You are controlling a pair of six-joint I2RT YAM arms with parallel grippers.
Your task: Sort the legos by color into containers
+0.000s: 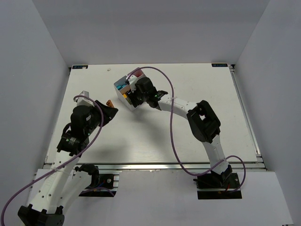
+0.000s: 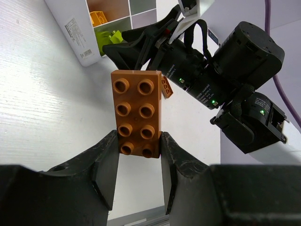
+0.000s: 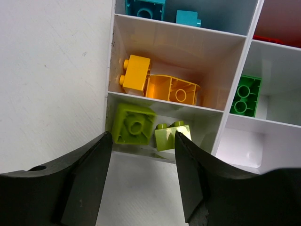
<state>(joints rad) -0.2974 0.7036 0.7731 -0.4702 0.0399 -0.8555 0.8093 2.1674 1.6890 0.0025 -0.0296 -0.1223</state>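
The legos first: most of them sit in the white tray (image 3: 188,35), which is toward the back-left of the table (image 1: 188,141), w/ the right arm reaching over it. From the right wrist cam you can see at least six compartments. Left column has the blue bricks (image 3: 143,7) at the far end, then two yellow bricks (image 3: 136,73) touching each other in the middle one, then two lime bricks (image 3: 133,123) side by side in the nearest one. Right column has something red (image 3: 277,40) at the far end (mostly cut off), a dark green brick (image 3: 247,94) in the middle, and a bare white cell nearest. Two legos are outside the tray. One is a big orange brick (image 2: 137,113), 2x4 studs, held up off the table just left of the tray, studs facing the left wrist cam. The other is an orange brick past its far right corner, lying on the table, not touching it. The left gripper (image 2: 138,141) is clamped on the near end of the big orange brick, one finger on each long side, so approx half the brick pokes out past the fingertips. The right gripper (image 3: 141,155) hangs over the tray's near edge above the lime cell, jaws spread wide, nothing between them.
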